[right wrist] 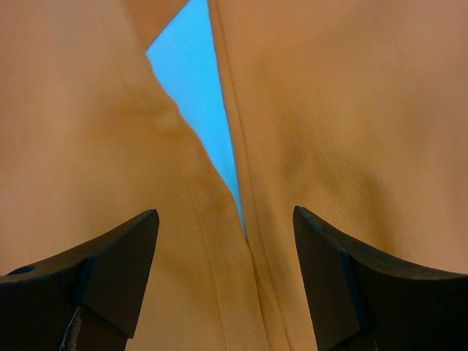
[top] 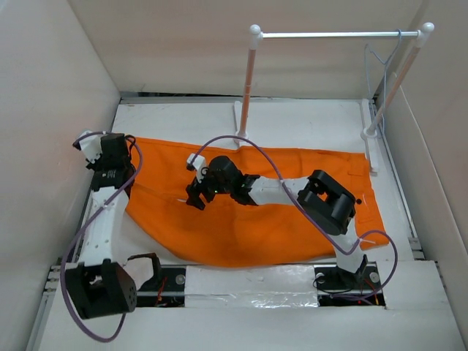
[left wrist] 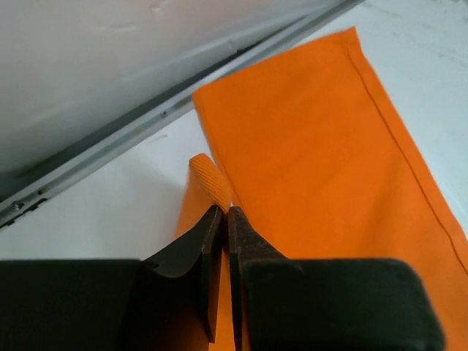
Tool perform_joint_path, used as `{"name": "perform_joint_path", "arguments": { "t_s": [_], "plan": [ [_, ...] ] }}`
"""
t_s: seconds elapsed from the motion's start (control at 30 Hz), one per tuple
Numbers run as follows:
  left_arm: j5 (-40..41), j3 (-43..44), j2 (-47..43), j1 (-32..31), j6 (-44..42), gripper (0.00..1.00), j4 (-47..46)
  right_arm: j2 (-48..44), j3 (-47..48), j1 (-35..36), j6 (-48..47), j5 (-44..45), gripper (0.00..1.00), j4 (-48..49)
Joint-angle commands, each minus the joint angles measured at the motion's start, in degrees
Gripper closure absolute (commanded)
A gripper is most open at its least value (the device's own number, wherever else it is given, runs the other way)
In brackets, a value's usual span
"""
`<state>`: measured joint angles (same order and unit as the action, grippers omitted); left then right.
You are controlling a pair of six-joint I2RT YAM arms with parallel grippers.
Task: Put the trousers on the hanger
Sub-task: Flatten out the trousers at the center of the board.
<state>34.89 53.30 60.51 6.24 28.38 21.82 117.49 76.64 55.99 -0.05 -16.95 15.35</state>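
The orange trousers (top: 292,212) lie spread flat across the table, legs pointing left. My left gripper (top: 121,164) is at the left end of the legs. In the left wrist view it (left wrist: 224,212) is shut on a small raised fold of the trousers (left wrist: 212,179) at a leg edge. My right gripper (top: 196,197) hovers low over the middle of the trousers. In the right wrist view it (right wrist: 225,241) is open and empty, its jaws on either side of where the two legs (right wrist: 329,110) part. The thin pale hanger (top: 368,55) hangs from the rack's right end.
A white two-post rack with a silver crossbar (top: 329,34) stands at the back right, its feet on the table behind the trousers. White walls (top: 51,110) close in on the left, back and right. A metal rail (left wrist: 146,121) runs along the left wall.
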Motion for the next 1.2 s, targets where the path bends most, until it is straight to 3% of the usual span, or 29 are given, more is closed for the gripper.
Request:
{"name": "perform_joint_path", "arguments": {
  "t_s": [0.0,0.07,0.13,0.2,0.27,0.33,0.4,0.43,0.47,0.5,0.57,0.63,0.87,1.07,1.1,1.13,1.17],
  "plan": [
    [-3.52,3.82,3.55,1.05,2.29,0.95,-5.03,0.81,4.13,0.62,2.24,-2.30,0.20,3.98],
    [-4.74,4.70,6.53,1.05,2.73,0.91,-6.44,0.29,2.30,0.62,4.70,-1.86,0.23,5.38],
    [-8.95,6.64,9.60,1.05,4.22,0.86,-7.58,-1.82,0.19,1.92,6.11,-0.55,0.35,6.62],
    [-12.20,8.65,11.81,-1.21,5.45,0.81,-9.33,-3.40,-2.10,3.51,5.07,2.96,0.58,6.18],
    [-12.13,10.50,15.85,-3.59,5.46,0.76,-9.78,-5.25,-2.46,6.31,4.45,7.25,0.91,4.78],
    [-14.93,13.14,19.71,-5.18,4.67,0.63,-10.31,-6.65,-2.90,8.16,4.01,9.55,0.93,3.46],
    [-18.27,15.07,21.22,-5.89,5.01,0.63,-9.96,-7.45,-4.73,10.89,4.01,10.62,0.84,4.67],
    [-19.07,14.82,21.23,-6.41,5.10,0.63,-10.57,-7.80,-5.44,11.77,4.36,10.71,0.76,5.12],
    [-19.77,14.38,19.66,-6.42,4.93,0.63,-11.44,-8.15,-6.06,12.73,4.62,10.71,0.57,5.65],
    [-20.39,13.33,18.51,-6.42,4.76,0.63,-12.76,-8.33,-6.67,14.48,4.80,10.54,0.47,6.09],
    [-20.74,12.36,13.70,-6.42,4.32,0.63,-13.38,-7.72,-7.30,16.34,4.28,9.40,0.33,6.27],
    [-21.71,10.61,8.26,-6.42,3.18,0.63,-14.17,-6.84,-7.38,18.80,3.49,10.61,0.31,5.04],
    [-22.94,6.39,-4.15,-4.84,2.38,0.63,-14.79,-0.17,-4.32,19.34,4.89,9.40,0.31,3.99],
    [-23.73,3.48,-6.37,-4.83,1.85,0.62,-15.67,5.28,2.63,19.86,4.98,10.17,0.36,1.61],
    [-24.86,3.04,-6.37,-4.83,1.94,0.62,-15.93,5.47,3.42,19.17,4.89,10.79,0.42,0.83],
    [-25.48,2.78,-6.28,-4.83,2.12,0.62,-16.11,5.38,4.21,18.64,5.58,11.75,0.59,0.99],
    [-26.10,2.52,-6.28,-4.83,2.29,0.62,-16.29,4.51,4.22,17.85,6.20,12.29,0.83,1.34]
  ]
}}
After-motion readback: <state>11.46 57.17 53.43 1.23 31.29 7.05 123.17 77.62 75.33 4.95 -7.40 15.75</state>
